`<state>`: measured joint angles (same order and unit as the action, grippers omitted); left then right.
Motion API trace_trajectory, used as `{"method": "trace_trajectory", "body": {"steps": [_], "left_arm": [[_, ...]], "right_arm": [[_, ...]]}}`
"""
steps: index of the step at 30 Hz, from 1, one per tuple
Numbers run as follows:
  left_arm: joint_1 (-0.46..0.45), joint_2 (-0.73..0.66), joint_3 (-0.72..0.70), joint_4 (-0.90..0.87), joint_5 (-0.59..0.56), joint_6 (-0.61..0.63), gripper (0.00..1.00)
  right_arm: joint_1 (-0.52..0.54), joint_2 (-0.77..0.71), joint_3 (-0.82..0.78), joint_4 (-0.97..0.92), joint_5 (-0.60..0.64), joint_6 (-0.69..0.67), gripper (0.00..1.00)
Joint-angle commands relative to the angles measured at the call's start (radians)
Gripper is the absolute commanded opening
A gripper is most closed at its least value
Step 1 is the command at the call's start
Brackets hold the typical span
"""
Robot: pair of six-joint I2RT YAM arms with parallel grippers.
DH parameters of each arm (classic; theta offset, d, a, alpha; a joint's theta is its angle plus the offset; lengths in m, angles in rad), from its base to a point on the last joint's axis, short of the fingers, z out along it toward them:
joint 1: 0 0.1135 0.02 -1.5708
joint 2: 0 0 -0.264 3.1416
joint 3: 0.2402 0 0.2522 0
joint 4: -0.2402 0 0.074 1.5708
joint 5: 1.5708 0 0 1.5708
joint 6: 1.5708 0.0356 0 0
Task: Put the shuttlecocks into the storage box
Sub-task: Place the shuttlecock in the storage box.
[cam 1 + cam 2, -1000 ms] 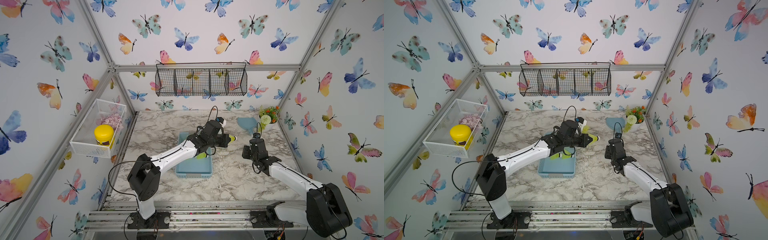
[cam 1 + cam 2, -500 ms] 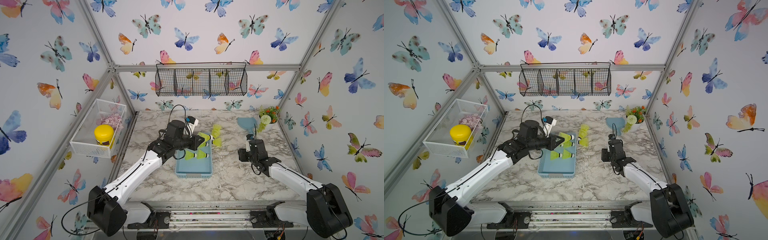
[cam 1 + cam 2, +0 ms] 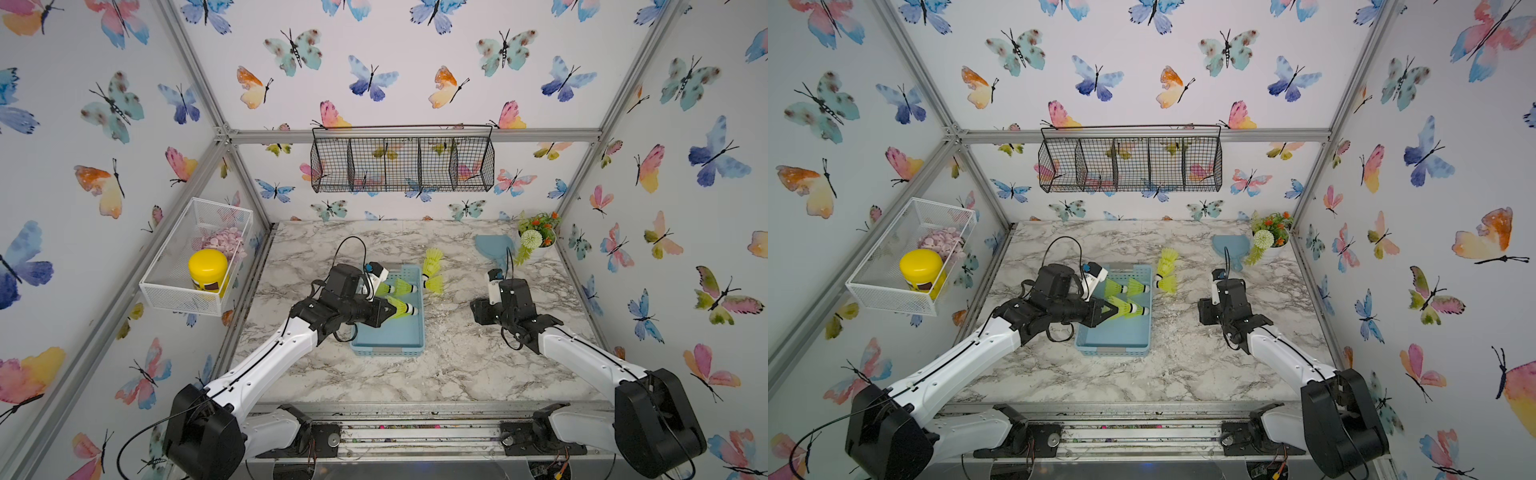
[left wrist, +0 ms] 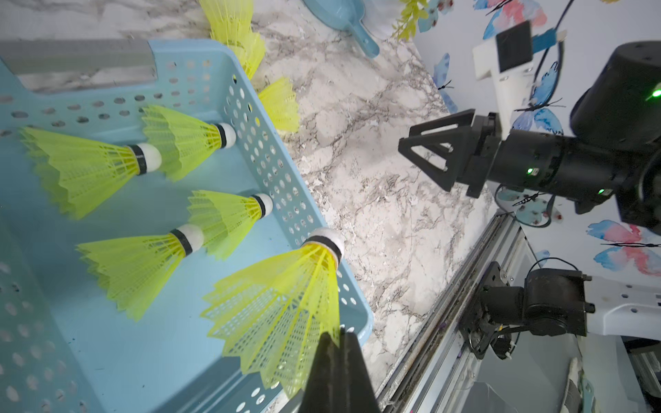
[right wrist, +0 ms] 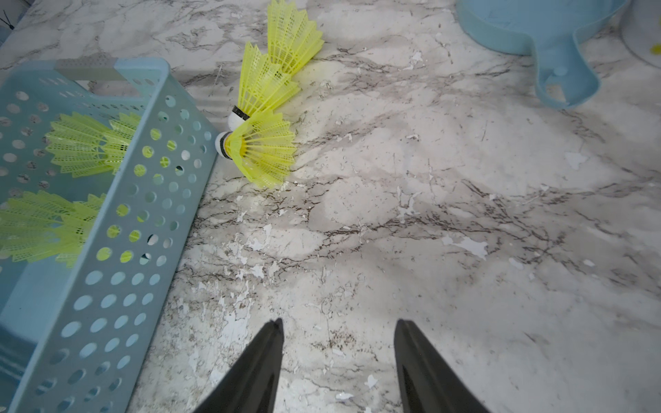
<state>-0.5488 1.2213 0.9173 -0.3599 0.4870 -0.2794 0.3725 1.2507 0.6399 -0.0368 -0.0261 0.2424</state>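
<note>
Shuttlecocks (image 4: 82,168) already stored number four: you can count them lying on their sides on the floor of the storage box (image 4: 125,357), corks toward its perforated side wall. A fifth, the held shuttlecock (image 4: 282,304), hangs above the box near that same wall. The left gripper (image 4: 339,339) has its jaws closed on the rim of the yellow skirt, with the white cork pointing away from the jaws.

Three loose shuttlecocks (image 5: 264,150) lie on the marble table (image 5: 429,178) just beside the box, outside its wall. Two of them appear nested one into the other; the third lies with its cork close to the wall.

The right gripper (image 5: 336,357) hovers over bare table with its jaws apart and nothing between them, well short of the loose group.

Judge the task as roughly half complete: four stored, one ready for release, three to collect.

No brand or legible text appears. The yellow jar (image 3: 208,270) in the white mesh basket (image 3: 178,297) carries a dark label, too small to read.
</note>
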Motion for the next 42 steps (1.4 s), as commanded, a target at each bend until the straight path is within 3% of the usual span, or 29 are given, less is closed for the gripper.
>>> {"method": "trace_trajectory", "body": {"steps": [1,8,16,42], "left_arm": [[0.006,0.034,-0.027,0.021,0.087,0.011,0.00],[0.004,0.096,-0.110,0.144,0.127,-0.075,0.00],[0.002,0.200,-0.146,0.239,0.160,-0.090,0.00],[0.002,0.435,-0.032,0.291,0.130,-0.066,0.00]], "right_arm": [[-0.002,-0.029,0.012,0.005,-0.020,-0.017,0.57],[-0.002,-0.024,0.010,-0.003,-0.008,-0.017,0.57],[-0.001,-0.017,0.012,-0.007,-0.010,-0.018,0.57],[-0.003,-0.016,0.012,-0.031,0.014,-0.028,0.57]]}}
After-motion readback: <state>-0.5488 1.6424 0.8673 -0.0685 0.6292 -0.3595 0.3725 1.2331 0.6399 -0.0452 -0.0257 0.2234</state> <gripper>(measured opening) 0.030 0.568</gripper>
